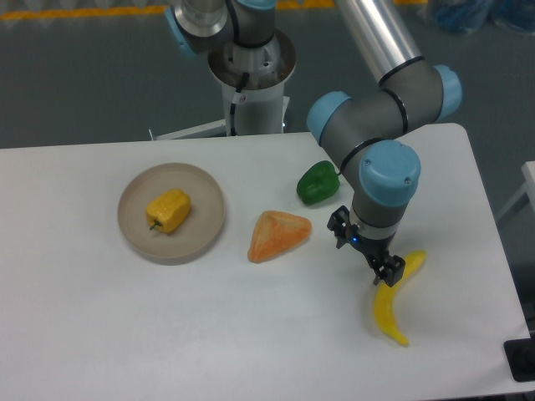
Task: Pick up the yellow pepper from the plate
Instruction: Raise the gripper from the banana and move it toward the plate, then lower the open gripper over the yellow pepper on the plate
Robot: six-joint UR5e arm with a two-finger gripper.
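The yellow pepper lies on the round beige plate at the left of the white table. My gripper is far to the right of the plate, pointing down over the table beside the upper end of a yellow banana. Its fingers are dark and seen from above. They are open. Nothing shows between them.
An orange triangular wedge lies between the plate and the gripper. A green pepper sits behind it, close to the arm's wrist. The robot base stands at the table's far edge.
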